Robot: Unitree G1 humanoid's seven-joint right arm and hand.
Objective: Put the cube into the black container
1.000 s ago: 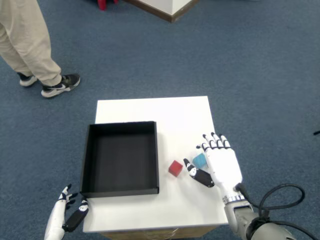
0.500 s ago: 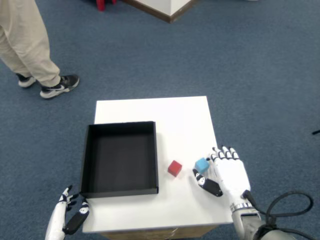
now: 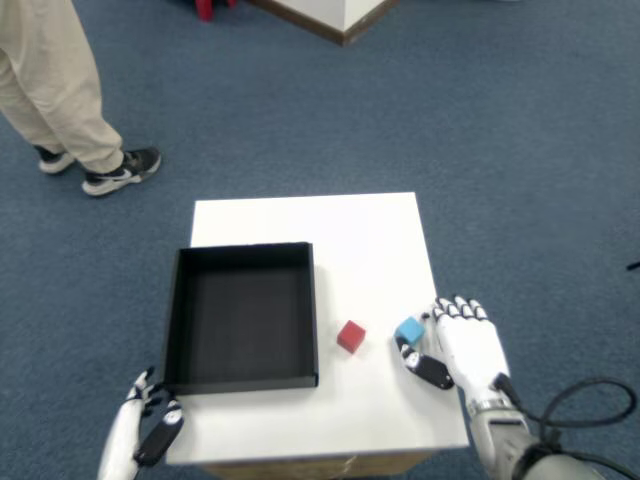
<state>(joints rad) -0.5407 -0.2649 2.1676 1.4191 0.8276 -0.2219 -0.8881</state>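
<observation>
A blue cube (image 3: 408, 331) lies on the white table (image 3: 330, 225) near its right edge. My right hand (image 3: 462, 345) rests just right of it, fingers spread and open. The cube sits in the gap between the thumb tip and the index fingertip, touching or nearly touching them, and is not lifted. A red cube (image 3: 351, 336) lies a little to the left, between the blue cube and the black container (image 3: 172, 320). The container is a square, shallow tray on the left half of the table, and nothing is inside it.
My left hand (image 3: 146, 435) hovers at the table's front left corner, just below the container. A person's legs and shoes (image 3: 118, 170) stand on the blue carpet at the far left. A white box corner (image 3: 340, 15) sits at the top.
My right hand has drawn back to the right and toward me. The blue cube has slid a short way right with it. The red cube has not moved.
</observation>
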